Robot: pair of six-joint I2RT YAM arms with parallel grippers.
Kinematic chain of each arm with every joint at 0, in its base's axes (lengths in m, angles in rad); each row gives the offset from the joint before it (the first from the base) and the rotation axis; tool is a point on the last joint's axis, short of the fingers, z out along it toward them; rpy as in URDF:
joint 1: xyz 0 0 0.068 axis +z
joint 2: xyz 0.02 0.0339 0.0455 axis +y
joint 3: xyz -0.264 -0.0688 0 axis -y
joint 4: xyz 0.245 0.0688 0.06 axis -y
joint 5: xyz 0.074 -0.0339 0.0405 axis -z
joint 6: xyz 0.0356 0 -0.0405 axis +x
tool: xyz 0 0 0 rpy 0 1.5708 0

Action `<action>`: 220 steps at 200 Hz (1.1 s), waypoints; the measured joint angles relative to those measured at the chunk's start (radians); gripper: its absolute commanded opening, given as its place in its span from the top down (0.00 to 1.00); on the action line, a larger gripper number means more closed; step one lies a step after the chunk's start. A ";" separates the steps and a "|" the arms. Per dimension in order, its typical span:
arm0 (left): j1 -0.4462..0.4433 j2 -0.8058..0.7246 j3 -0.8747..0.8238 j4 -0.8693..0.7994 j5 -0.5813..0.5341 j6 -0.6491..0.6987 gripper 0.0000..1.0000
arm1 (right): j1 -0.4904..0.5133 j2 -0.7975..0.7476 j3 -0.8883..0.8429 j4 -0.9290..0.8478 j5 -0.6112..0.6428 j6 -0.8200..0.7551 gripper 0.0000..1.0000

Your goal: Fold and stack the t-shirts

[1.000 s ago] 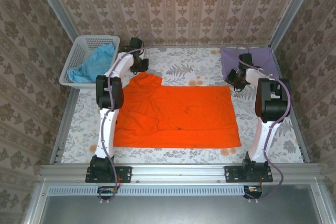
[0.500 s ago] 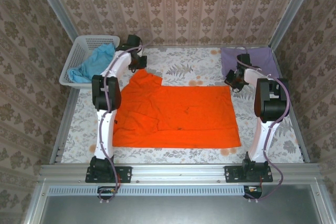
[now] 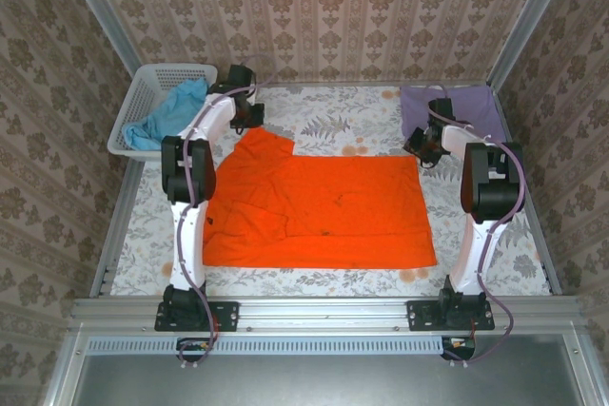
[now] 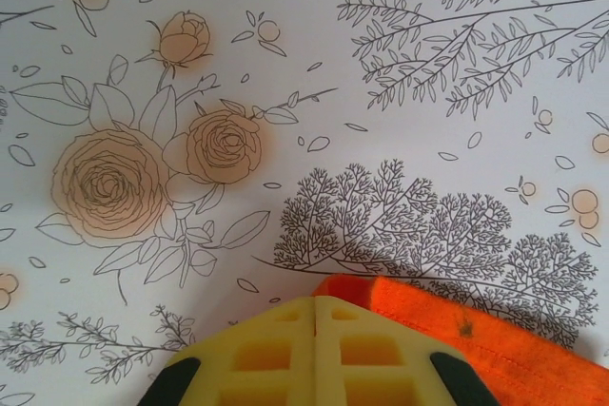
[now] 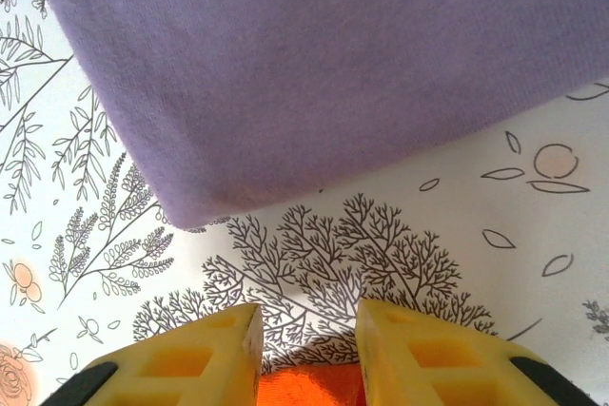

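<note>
The orange t-shirt (image 3: 324, 211) lies spread flat mid-table. My left gripper (image 3: 254, 124) is at its far left corner, jaws shut, and in the left wrist view the orange t-shirt (image 4: 476, 339) rises into the tip of the left gripper (image 4: 316, 299). My right gripper (image 3: 417, 148) hovers at the shirt's far right corner. In the right wrist view the right gripper (image 5: 307, 319) stands open with the orange edge (image 5: 309, 389) low between its fingers. The lavender t-shirt (image 3: 466, 106) (image 5: 324, 64) lies folded at the back right. The light blue t-shirt (image 3: 171, 113) is crumpled in the basket.
A white lattice basket (image 3: 143, 87) stands at the back left corner of the table. The floral tablecloth (image 3: 343, 121) shows bare between the orange shirt and the back wall. Patterned walls close in the back and both sides.
The left arm has risen a little. The right gripper has stayed at the far right corner.
</note>
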 measured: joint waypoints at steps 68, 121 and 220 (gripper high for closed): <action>0.000 -0.019 -0.002 0.019 -0.003 0.008 1.00 | 0.000 0.000 -0.002 -0.013 0.005 0.005 0.79; 0.000 -0.023 -0.014 0.023 -0.003 0.015 1.00 | -0.001 0.000 -0.005 -0.018 0.011 0.008 0.90; 0.000 -0.064 -0.047 0.032 -0.006 0.026 1.00 | 0.001 -0.008 -0.014 -0.018 -0.022 0.026 1.00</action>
